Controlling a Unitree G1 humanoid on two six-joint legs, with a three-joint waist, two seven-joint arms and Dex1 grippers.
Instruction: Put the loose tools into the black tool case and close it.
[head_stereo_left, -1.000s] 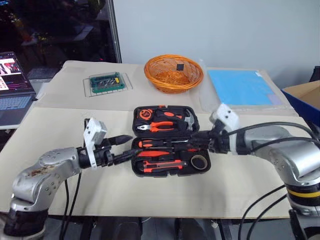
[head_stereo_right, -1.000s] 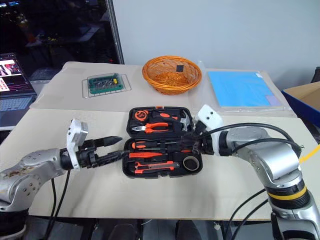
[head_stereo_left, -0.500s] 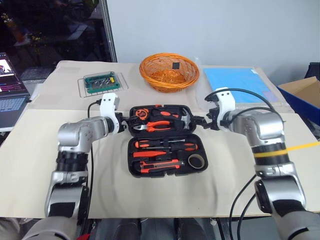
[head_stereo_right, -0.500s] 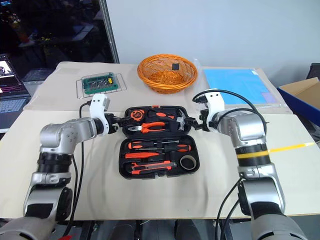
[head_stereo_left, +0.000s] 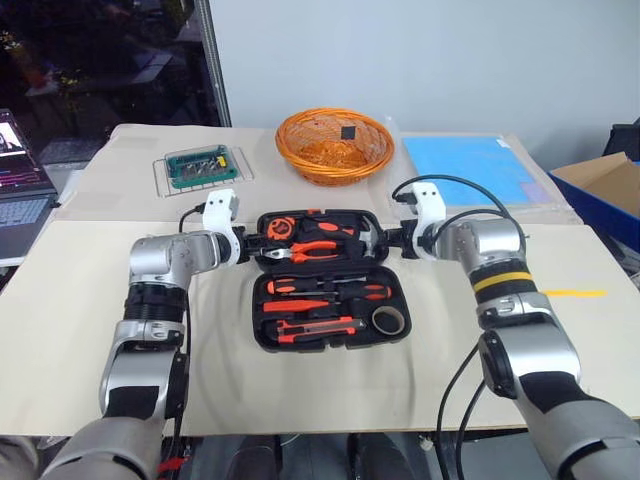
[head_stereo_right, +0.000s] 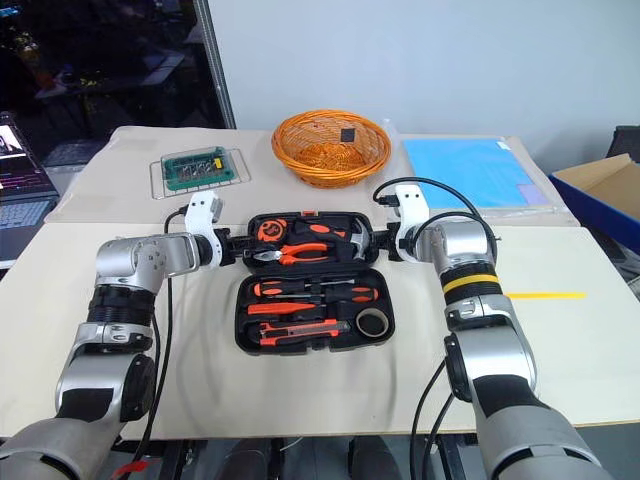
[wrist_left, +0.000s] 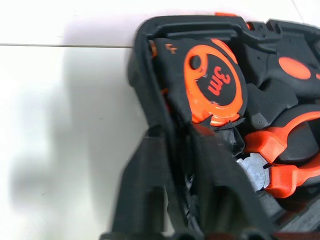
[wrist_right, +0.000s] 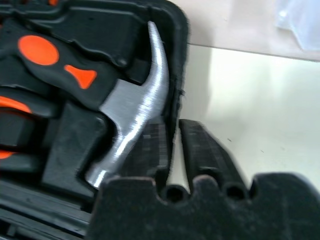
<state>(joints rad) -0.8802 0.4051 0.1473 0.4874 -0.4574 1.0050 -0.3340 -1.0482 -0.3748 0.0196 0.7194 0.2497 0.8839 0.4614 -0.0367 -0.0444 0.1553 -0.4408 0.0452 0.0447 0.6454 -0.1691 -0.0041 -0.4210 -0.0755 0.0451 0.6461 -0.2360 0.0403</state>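
The left tool is clenched on the left side wall of the far half of the black tool case, one finger inside by the tape measure, one outside; the right tool pinches the right wall likewise, beside the hammer. The case lies open mid-tabletop, and the screwdrivers and utility knife already sit in the near half's slots. Judging by looks, the shell is stiff moulded plastic — rigid enough to swing by its side walls, though smooth and somewhat weighty with steel aboard — so a matched hold on both ends should stop it twisting.
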